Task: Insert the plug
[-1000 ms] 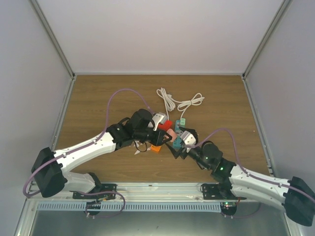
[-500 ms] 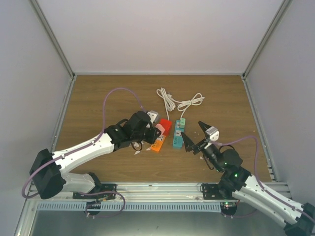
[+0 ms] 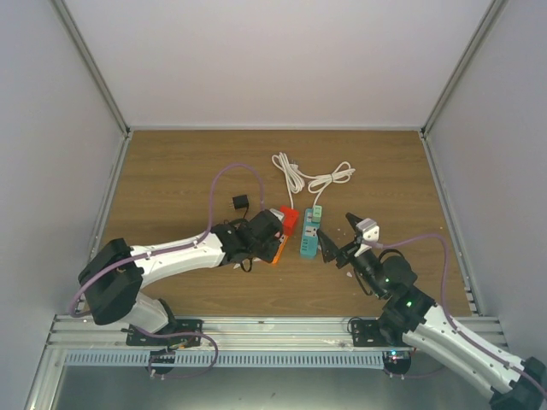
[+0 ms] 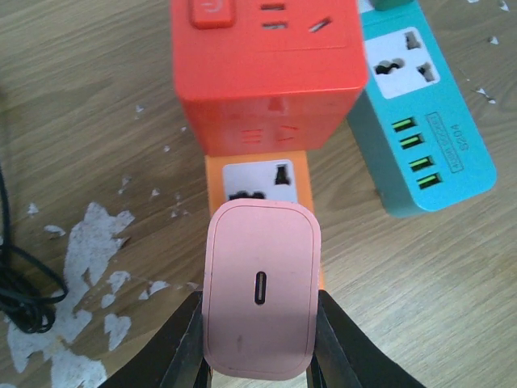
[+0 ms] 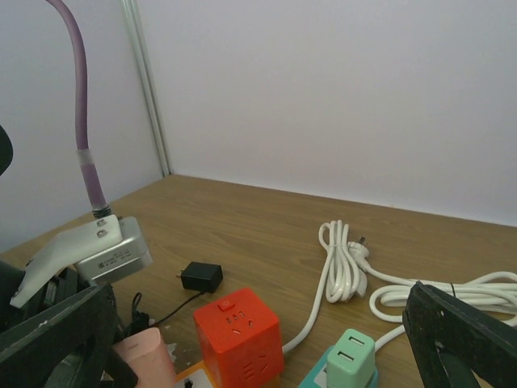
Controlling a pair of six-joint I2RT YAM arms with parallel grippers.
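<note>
My left gripper (image 3: 267, 237) is shut on a pink plug (image 4: 260, 299), with one black finger on each side of it (image 4: 187, 343). The plug stands over the near end of the orange power strip (image 4: 258, 179), just short of a free white socket; its prongs are hidden. A red cube socket (image 4: 266, 73) sits on the strip beyond it. My right gripper (image 3: 336, 242) is open and empty, just right of the teal power strip (image 3: 308, 235). The right wrist view shows the pink plug (image 5: 145, 356) and the red cube (image 5: 242, 335).
A mint adapter (image 5: 351, 356) is plugged into the teal strip (image 4: 420, 137). A black adapter (image 3: 240, 202) with a thin cord lies on the table behind my left gripper. A coiled white cable (image 3: 312, 177) lies at the back. White scuffs (image 4: 89, 242) mark the wood.
My left gripper turned and moved left and down with the pink plug onto the orange strip, uncovering the black adapter. My right gripper pulled back from the strips.
</note>
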